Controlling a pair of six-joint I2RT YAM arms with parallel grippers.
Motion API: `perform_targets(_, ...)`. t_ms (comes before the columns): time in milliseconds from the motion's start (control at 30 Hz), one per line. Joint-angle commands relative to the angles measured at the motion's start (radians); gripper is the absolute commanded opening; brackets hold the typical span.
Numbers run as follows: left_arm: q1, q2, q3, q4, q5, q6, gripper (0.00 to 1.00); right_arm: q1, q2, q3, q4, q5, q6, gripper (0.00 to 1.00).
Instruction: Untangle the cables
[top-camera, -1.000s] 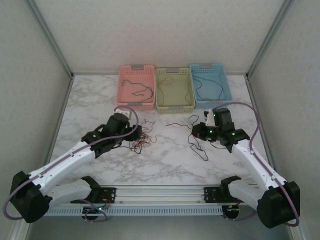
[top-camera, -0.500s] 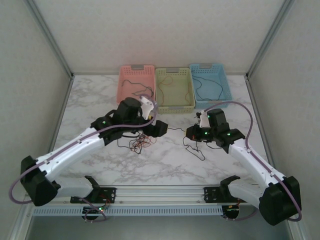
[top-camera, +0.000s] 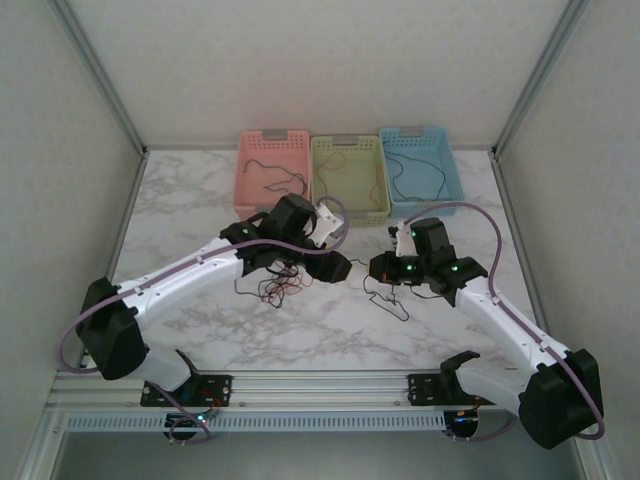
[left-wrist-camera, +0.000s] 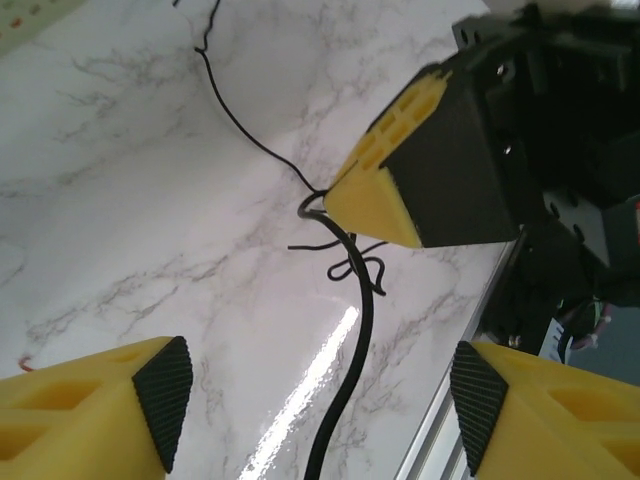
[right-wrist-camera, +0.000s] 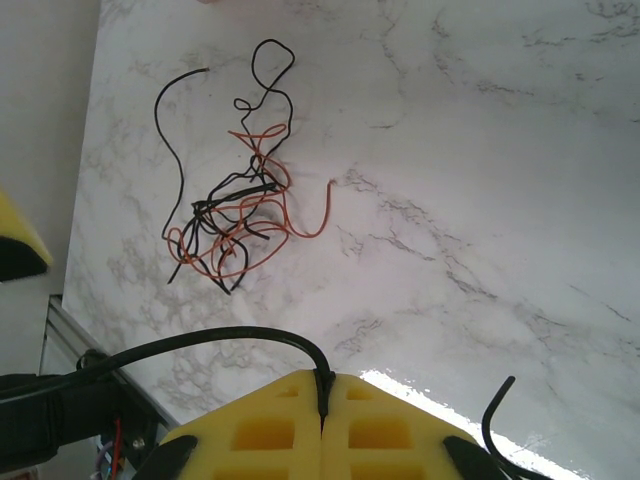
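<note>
The right gripper (right-wrist-camera: 322, 388) has its two yellow fingers (right-wrist-camera: 270, 432) pressed together, and they are clamped on a thin black cable (right-wrist-camera: 225, 341), which leaves the seam between them and bends away to the left in the right wrist view. The left gripper (left-wrist-camera: 320, 398) stands just beside it and faces it. Its own yellow fingers (left-wrist-camera: 85, 410) are wide apart, with the black cable between them, and in the left wrist view the black cable runs through the gap, with a small loop near the tips of the right gripper. In the top view the two grippers meet near the middle of the white marble-patterned table (top-camera: 190, 210), and the free part of the black cable lies on the table under the right gripper. To the left of the left gripper, a tangle of black and red-orange cables (right-wrist-camera: 232, 228) rests on the table, apart from both grippers. At the far edge stand a pink plastic basket (top-camera: 246, 200), a pale green plastic basket (top-camera: 349, 217) and a blue plastic basket (top-camera: 455, 185) side by side, with thin dark wires in the pink and blue ones and thin orange wires in the green one.
</note>
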Motion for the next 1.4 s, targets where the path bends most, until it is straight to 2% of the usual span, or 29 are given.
perform_targets(0,-0.007,0.002,-0.011,-0.007,0.013,0.009,0.49,0.011,0.011,0.031,-0.008,-0.01,-0.024,0.02)
perform_targets(100,-0.007,-0.019,-0.025,0.018,-0.001,-0.001,0.18,0.013,0.013,0.032,-0.01,-0.008,-0.025,0.02)
perform_targets(167,-0.007,-0.028,-0.03,0.02,-0.035,-0.009,0.03,0.013,0.01,0.033,-0.011,-0.007,-0.026,0.02)
perform_targets(200,-0.007,-0.035,-0.033,0.02,-0.054,-0.012,0.0,0.013,0.007,0.033,-0.011,-0.004,-0.026,0.03)
perform_targets(333,-0.005,-0.075,-0.055,0.02,-0.133,-0.034,0.0,0.014,-0.007,0.038,-0.023,0.004,-0.03,0.1)
perform_targets(367,-0.006,-0.085,-0.062,0.018,-0.149,-0.038,0.0,0.015,-0.013,0.039,-0.025,0.008,-0.03,0.15)
perform_targets(467,-0.005,-0.124,-0.082,0.002,-0.207,-0.046,0.0,0.015,-0.032,0.043,-0.034,0.027,-0.035,0.45)
perform_targets(500,-0.004,-0.139,-0.088,-0.007,-0.226,-0.05,0.0,0.014,-0.041,0.045,-0.038,0.041,-0.036,0.52)
perform_targets(633,-0.001,-0.197,-0.109,-0.036,-0.265,-0.053,0.0,0.014,-0.089,0.035,-0.039,0.094,-0.033,0.69)
perform_targets(733,-0.001,-0.238,-0.12,-0.063,-0.288,-0.053,0.0,0.015,-0.118,0.025,-0.033,0.108,-0.032,0.76)
perform_targets(900,0.002,-0.302,-0.139,-0.075,-0.299,-0.063,0.0,0.013,-0.113,0.01,-0.03,0.124,-0.037,0.77)
perform_targets(1067,0.002,-0.369,-0.138,-0.059,-0.274,-0.086,0.0,0.015,-0.065,-0.007,0.008,0.058,-0.039,0.66)
perform_targets(1200,0.002,-0.429,-0.133,-0.037,-0.249,-0.104,0.0,0.015,-0.016,-0.013,0.017,0.043,-0.029,0.64)
perform_targets(1267,0.002,-0.452,-0.133,-0.028,-0.287,-0.12,0.0,0.015,-0.016,-0.019,0.026,0.046,-0.024,0.64)
perform_targets(1367,0.002,-0.468,-0.127,-0.002,-0.404,-0.153,0.0,0.014,-0.062,-0.025,0.025,0.087,-0.017,0.66)
